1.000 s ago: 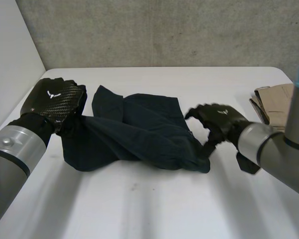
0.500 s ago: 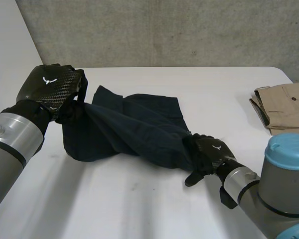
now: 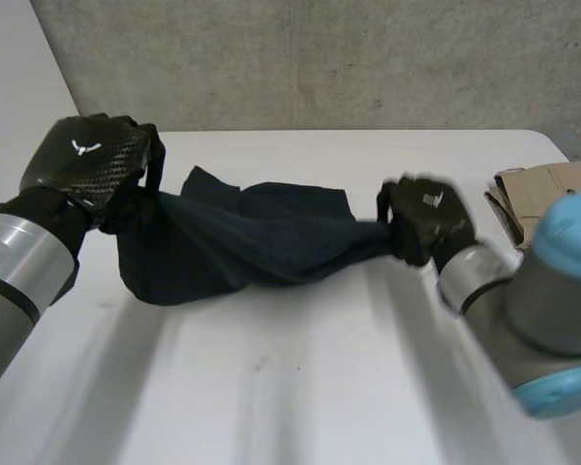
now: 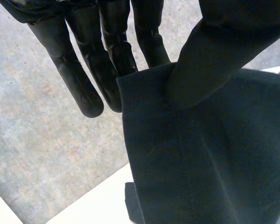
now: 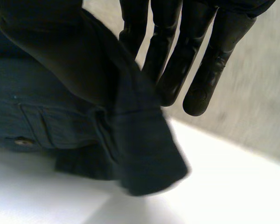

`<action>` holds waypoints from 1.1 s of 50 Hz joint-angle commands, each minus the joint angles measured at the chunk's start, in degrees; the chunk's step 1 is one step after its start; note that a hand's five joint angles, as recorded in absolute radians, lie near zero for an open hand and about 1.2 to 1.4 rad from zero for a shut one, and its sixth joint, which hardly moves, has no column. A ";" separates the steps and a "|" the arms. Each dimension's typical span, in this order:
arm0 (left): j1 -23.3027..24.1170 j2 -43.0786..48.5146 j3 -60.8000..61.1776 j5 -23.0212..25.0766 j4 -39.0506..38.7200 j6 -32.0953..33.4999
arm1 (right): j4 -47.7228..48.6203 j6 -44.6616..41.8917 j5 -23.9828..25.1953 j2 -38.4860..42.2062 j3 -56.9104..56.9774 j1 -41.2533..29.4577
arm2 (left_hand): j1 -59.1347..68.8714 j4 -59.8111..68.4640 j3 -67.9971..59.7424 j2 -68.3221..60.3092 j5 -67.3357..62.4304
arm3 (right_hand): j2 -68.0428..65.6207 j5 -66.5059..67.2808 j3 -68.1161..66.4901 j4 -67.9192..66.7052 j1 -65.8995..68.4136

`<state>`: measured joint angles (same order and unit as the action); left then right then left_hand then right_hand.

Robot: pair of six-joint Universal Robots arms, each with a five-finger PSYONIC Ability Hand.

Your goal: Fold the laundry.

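**Taut garment (image 3: 261,237) held for folding**

Pinched by the left hand (image 3: 82,165) at one end and by the right hand (image 3: 421,221) at the other, the garment sags onto the counter (image 3: 300,387). Both ends should be lowered evenly, tension kept.

The white table (image 3: 300,387) carries 2 pieces of clothing. A dark garment (image 3: 242,247) sits toward 11 o'clock from the table's middle, its 9 o'clock end sagging onto the top. A tan garment (image 3: 547,186), folded, lies at the 2 o'clock edge, well apart from it.
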<state>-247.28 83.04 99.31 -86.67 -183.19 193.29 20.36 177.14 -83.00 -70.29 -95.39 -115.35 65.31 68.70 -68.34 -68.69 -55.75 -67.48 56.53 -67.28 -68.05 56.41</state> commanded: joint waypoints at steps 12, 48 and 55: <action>-0.66 -4.55 -3.24 0.01 8.81 3.93 | -56.11 -34.22 8.12 -12.78 33.77 3.91 | 14.69 11.30 -11.66 -11.31 -14.25 | -12.52 13.47 -12.72 -11.95 23.59; 2.68 22.43 -42.71 -9.48 -20.27 3.59 | -6.65 -20.52 -3.31 3.67 52.16 -0.49 | 14.69 11.30 -11.66 -11.31 -14.25 | -12.52 13.47 -12.72 -11.95 23.59; 2.24 21.02 -34.64 -9.05 -20.73 0.95 | -8.66 -20.95 -2.78 4.10 45.13 -0.22 | 14.69 11.30 -11.66 -11.31 -14.25 | -12.52 13.47 -12.72 -11.95 23.59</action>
<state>-244.67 105.36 57.00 -96.02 -203.58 196.39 13.93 156.93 -86.26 -66.53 -43.89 -115.78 65.31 68.74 -68.40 -68.75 -55.76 -67.59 57.36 -67.98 -68.21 56.41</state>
